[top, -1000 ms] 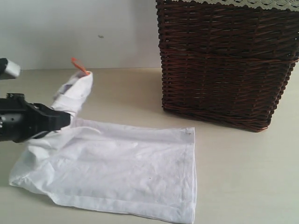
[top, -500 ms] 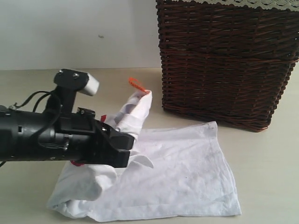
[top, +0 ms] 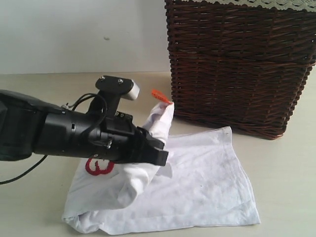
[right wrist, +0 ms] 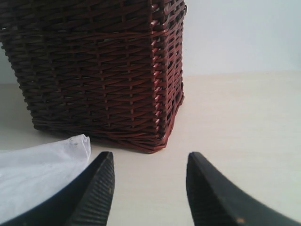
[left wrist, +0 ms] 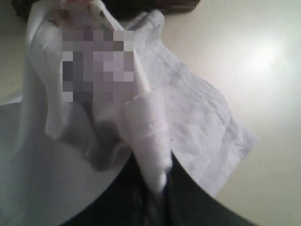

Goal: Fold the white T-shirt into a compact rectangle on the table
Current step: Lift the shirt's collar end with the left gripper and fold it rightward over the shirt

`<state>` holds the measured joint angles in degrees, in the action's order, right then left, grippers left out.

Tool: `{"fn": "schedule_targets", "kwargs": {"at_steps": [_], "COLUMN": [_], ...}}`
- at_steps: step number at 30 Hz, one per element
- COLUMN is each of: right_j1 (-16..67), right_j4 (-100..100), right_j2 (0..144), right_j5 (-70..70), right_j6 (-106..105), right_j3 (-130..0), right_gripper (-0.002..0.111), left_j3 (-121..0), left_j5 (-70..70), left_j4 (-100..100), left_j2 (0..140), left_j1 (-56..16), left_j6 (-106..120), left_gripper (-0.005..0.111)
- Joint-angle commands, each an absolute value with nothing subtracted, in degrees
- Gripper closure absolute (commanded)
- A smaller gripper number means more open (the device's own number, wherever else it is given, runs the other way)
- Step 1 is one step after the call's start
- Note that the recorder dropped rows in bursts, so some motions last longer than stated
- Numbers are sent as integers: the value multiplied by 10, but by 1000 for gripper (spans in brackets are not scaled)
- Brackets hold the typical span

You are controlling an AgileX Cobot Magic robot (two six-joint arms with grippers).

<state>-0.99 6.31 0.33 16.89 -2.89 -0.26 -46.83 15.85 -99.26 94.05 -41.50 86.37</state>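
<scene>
The white T-shirt lies partly doubled over on the table, with a red letter showing on its left part and an orange tag sticking up near the basket. My left gripper is shut on a bunched fold of the shirt and holds it raised over the flat part. In the left wrist view the pinched cloth runs down between the closed jaws of the left gripper. My right gripper stands open above bare table, with a corner of the shirt beside it.
A tall dark wicker basket with a lace-edged liner stands at the back right, close to the shirt's far edge; the right wrist view shows the basket just ahead. A pale wall runs behind the table.
My left arm has swung right across the view, carrying the gripped fold and tag toward the basket. The shirt has doubled over and slid right. The right gripper stays open.
</scene>
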Motion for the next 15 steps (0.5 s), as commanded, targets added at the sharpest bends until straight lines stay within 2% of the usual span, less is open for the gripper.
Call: {"fn": "schedule_targets", "kwargs": {"at_steps": [1, 15], "right_j1": [-13, -13], "right_j4": [61, 61], "right_j2": [0, 0], "right_j5": [162, 162], "right_j6": [-29, -29], "right_j3": [0, 0], "right_gripper": [61, 61], "left_j3": [-515, -552], "left_j5": [165, 133], "left_j4": [-999, -999], "left_j2": [939, 999], "left_j1": [-422, -539], "left_j6": [833, 837], "left_gripper": [107, 107]}}
